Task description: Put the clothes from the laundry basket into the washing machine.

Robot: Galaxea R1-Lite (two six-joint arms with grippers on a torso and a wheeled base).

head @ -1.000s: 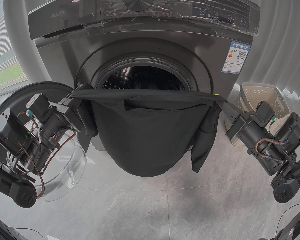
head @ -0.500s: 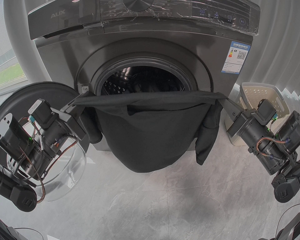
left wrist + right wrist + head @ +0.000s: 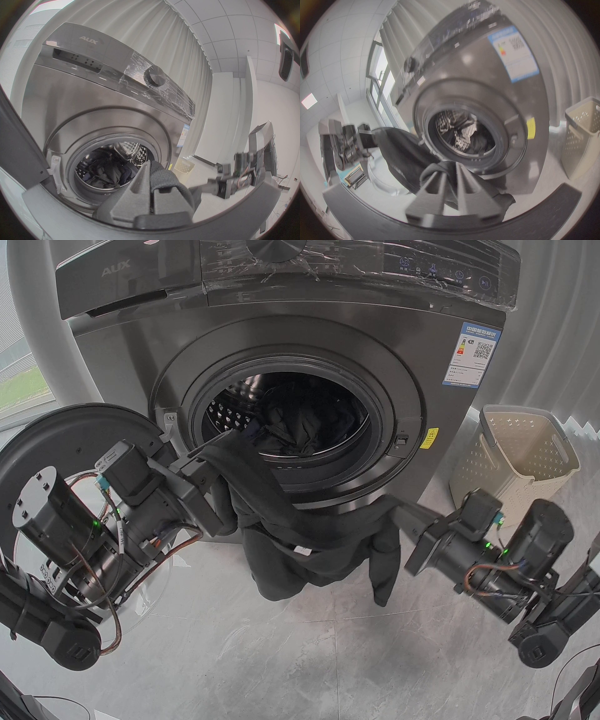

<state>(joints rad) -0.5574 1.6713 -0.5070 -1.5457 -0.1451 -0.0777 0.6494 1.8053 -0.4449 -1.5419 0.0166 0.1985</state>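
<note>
- The left hand (image 3: 211, 452) is closed on one end of the black soft-fabric garment (image 3: 294, 534). The right hand (image 3: 400, 515) is opening and letting go of the other end.
- The garment hangs in the air in front of the dark grey metal front-loading washing machine (image 3: 350, 327). It appears clear of the grey tiled floor (image 3: 337, 652).
- The garment's long axis runs from hand to hand and slants down toward the robot's right. The middle sags in loose folds.
- Key relation: the round port (image 3: 375, 427) lies beyond and above the sagging middle. The left hand is at the port's lower left rim and is the nearer one. The right hand is lower, below the port's lower right rim.
- Judgement: the garment needs lifting and pushing forward over the rim. The limp cloth may snag there or trail outside.
- Dark crumpled clothes (image 3: 300, 421) lie inside the perforated steel drum.
- The beige perforated plastic laundry basket (image 3: 519, 452) stands on the floor beside the machine's right front corner.
</note>
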